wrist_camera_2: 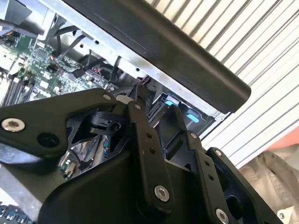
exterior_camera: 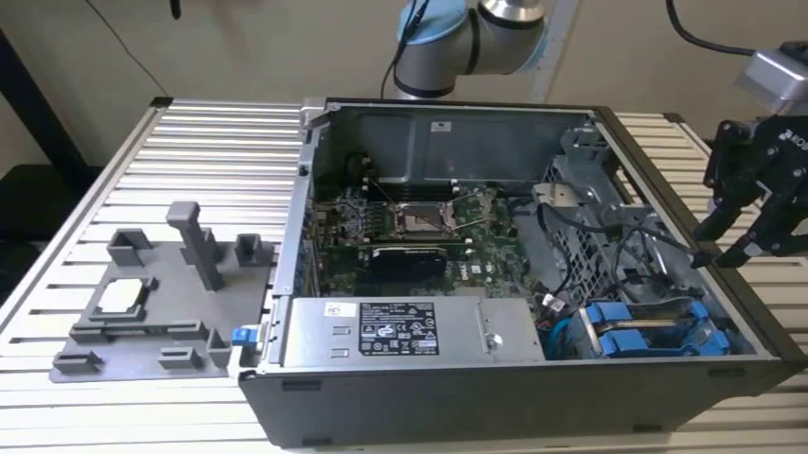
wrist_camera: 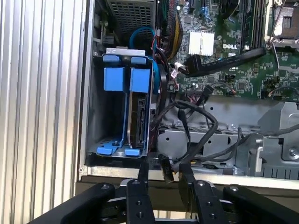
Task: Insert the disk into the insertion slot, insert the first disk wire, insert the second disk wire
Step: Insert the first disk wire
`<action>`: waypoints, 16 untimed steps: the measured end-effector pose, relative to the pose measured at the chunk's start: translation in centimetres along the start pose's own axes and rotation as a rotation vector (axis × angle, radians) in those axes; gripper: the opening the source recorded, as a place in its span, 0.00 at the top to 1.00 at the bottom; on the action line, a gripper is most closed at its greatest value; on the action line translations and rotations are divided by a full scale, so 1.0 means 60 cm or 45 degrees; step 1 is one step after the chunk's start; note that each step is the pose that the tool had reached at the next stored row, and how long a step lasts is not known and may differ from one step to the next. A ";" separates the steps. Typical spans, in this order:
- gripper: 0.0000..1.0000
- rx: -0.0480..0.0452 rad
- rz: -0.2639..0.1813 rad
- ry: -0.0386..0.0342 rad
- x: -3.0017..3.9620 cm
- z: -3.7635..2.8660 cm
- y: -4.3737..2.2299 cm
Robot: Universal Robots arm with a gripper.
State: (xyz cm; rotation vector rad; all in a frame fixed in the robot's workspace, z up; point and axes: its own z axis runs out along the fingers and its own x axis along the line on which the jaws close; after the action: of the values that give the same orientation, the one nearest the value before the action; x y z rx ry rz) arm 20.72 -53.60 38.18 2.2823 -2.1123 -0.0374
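Open computer case (exterior_camera: pixel 505 397) on slatted table (exterior_camera: pixel 215 132). Gripper (exterior_camera: pixel 728 238) hangs over the case's wall on the exterior view's right, just far of the near corner; fingers (wrist_camera: pixel 142 175) stand apart, clamped on nothing. In the first wrist view a black cable plug (wrist_camera: pixel 167 173) sits in the gap between them, and I cannot tell whether either finger touches it. The disk (wrist_camera: pixel 139 122) is already seated on edge in the drive bay (wrist_camera: pixel 91 116) at the case's near corner on the exterior view's right, held in its blue carrier frame (wrist_camera: pixel 140 80); a second blue carrier (wrist_camera: pixel 113 78) is just beside it. Black cables (wrist_camera: pixel 196 122) loop loose between bay and motherboard (exterior_camera: pixel 417 227). Power supply (exterior_camera: pixel 404 331) lies along the near wall. Grey fixture (exterior_camera: pixel 151 303) rests on the table at the exterior view's left, well apart from the gripper.
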 end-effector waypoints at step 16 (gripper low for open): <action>0.60 0.017 -0.161 0.0195 -0.006 0.013 0.003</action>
State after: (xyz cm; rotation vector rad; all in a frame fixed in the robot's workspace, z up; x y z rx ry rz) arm 20.47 -53.28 37.38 2.4123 -1.9640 -0.0091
